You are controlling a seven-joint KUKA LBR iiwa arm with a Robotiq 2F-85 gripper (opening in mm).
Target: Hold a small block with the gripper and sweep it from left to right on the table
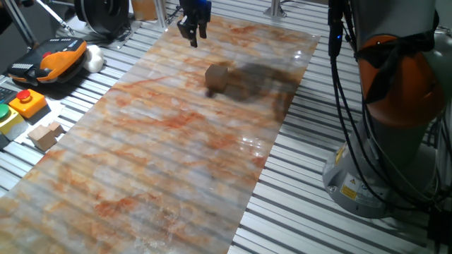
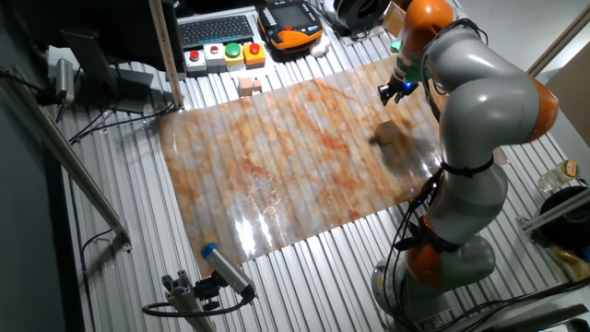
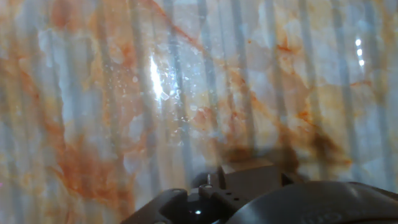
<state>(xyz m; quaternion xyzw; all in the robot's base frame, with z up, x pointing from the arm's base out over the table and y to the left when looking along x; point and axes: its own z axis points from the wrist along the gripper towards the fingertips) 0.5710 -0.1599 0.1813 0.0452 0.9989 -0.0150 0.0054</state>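
Hovering above the table toward its 12 o'clock end in one fixed view, the gripper hangs clear of the board with its fingers slightly parted and nothing visibly between them, while the small block sits alone on the marbled surface at about 5 o'clock from the fingers, near but not touching. In the hand view the block shows only at the 6 o'clock edge. Descending off-centre could tip or shove the cube away instead of clamping it, and a weak pinch would let it slip during the sweep.
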